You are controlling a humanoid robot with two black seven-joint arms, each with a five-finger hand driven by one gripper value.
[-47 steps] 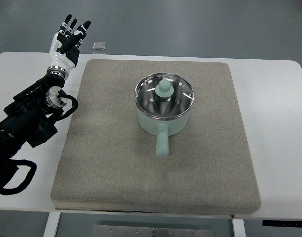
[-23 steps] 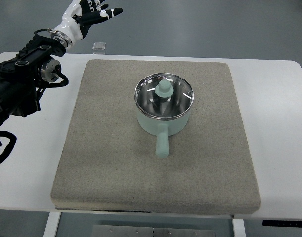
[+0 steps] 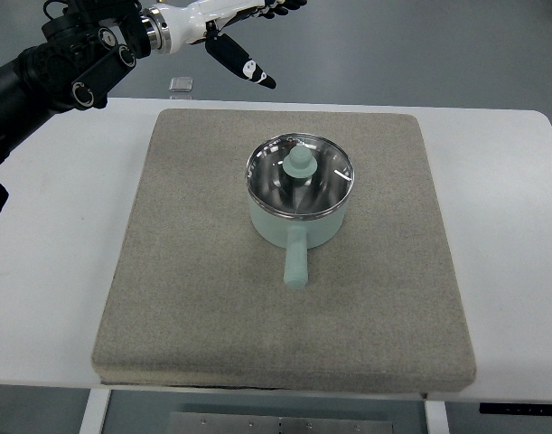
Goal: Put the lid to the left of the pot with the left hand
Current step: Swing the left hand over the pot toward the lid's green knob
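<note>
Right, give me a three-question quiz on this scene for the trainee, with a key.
1. True or false: the lid is off the pot.
2. Which way does the pot's handle point in the picture? A) to the top edge B) to the bottom edge C) to the left edge
3. Fill in: the left hand is over the table's ___ edge, fingers spread, holding nothing.

Key:
1. False; the lid sits on the pot, knob up.
2. B.
3. Far; it is up and left of the pot, beyond the mat.
</note>
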